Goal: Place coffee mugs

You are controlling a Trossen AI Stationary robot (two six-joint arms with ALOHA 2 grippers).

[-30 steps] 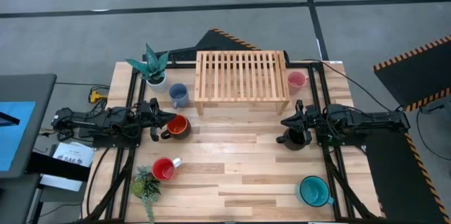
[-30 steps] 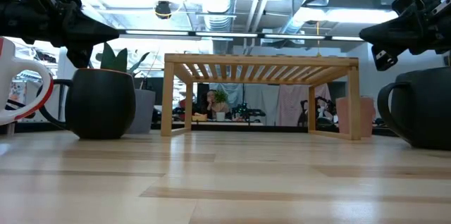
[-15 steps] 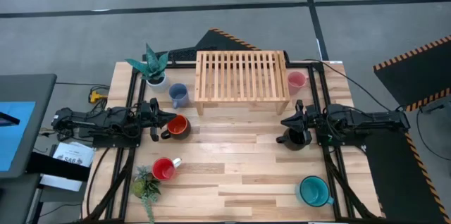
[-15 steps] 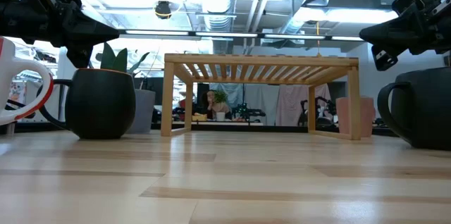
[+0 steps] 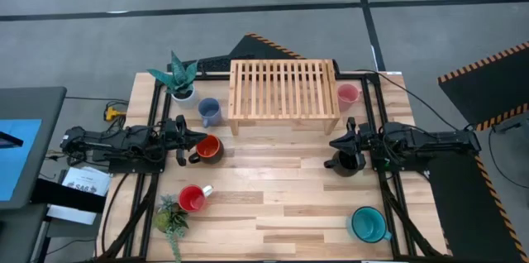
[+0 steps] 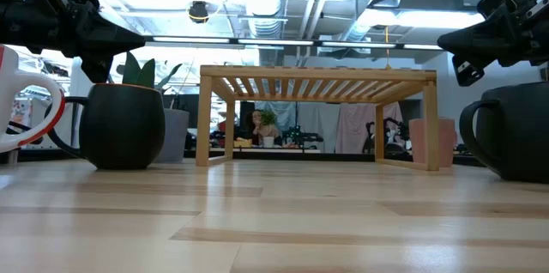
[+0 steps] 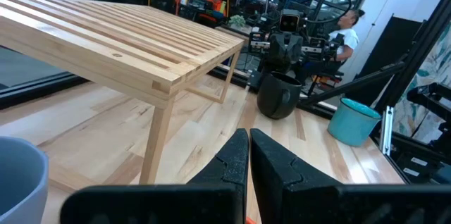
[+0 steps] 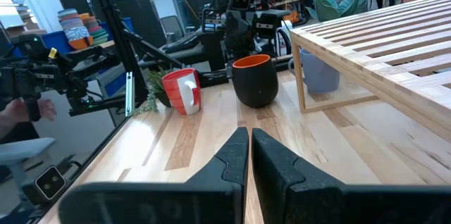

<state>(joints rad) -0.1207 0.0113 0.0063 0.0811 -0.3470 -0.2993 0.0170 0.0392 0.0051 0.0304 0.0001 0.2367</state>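
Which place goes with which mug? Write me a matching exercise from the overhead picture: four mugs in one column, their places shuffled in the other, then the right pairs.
Mugs:
1. pink mug
2. pale blue mug
3. red mug
4. teal mug

Places:
A. beside the small leafy plant
B. at the right end of the wooden rack
C. alone near the table's right corner, far from the rack
D. at the rack's left end

Pairs: 1-B, 2-D, 3-A, 4-C
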